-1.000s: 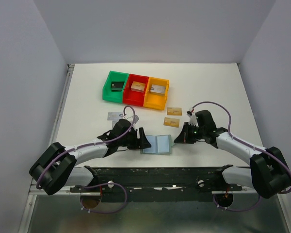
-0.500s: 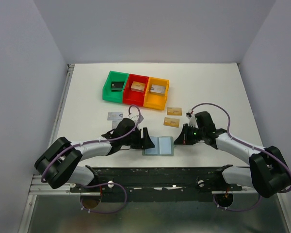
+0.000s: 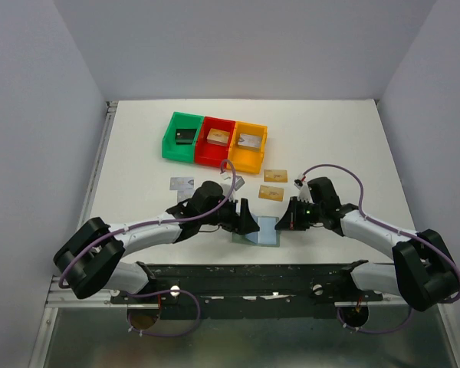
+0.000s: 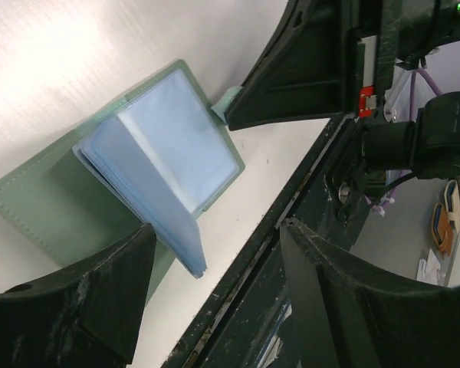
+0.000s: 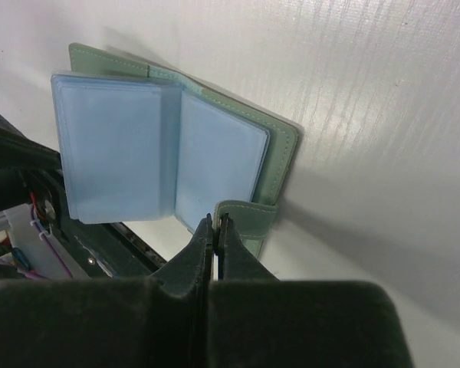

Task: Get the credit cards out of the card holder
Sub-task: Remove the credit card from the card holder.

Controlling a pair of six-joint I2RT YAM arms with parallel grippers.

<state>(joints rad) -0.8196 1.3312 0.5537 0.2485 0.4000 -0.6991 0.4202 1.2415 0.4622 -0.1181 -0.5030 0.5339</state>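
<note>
The card holder (image 3: 268, 231) lies open near the table's front edge, grey-green outside with pale blue pockets (image 5: 115, 149). My right gripper (image 5: 215, 224) is shut on its small side tab (image 5: 249, 212). My left gripper (image 4: 215, 291) stands open over the holder's left half (image 4: 38, 203). One blue leaf (image 4: 157, 199) is raised, and its corner sits between the fingers. Loose credit cards rest on the table behind: two tan-gold ones (image 3: 275, 175) (image 3: 271, 192) and two silvery-grey ones (image 3: 182, 182).
Green (image 3: 169, 142), red (image 3: 208, 149) and orange (image 3: 245, 159) bins stand in a row at the back, each holding a small block. The black mounting rail (image 3: 245, 272) runs just in front of the holder. Both forearms flank the holder.
My left gripper has slid right, from over the holder's left part to nearer its middle. The holder has shifted slightly right. My right gripper keeps its hold on the tab.
</note>
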